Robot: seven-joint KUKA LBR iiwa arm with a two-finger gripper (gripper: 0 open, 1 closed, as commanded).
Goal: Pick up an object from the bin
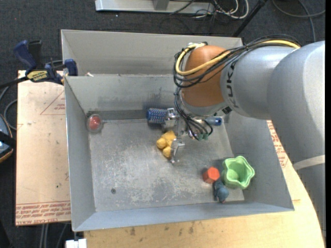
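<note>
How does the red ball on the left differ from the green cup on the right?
The red ball is small, round and closed; the green cup is clearly bigger, open-topped with a wavy rim. The ball lies alone by the far wall; the cup has an orange piece and a dark blue piece beside it. Both lie apart from the gripper.

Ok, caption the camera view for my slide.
Pincer beside a lumpy yellow toy at the middle of the bin; green cup and red ball lie apart.
</note>
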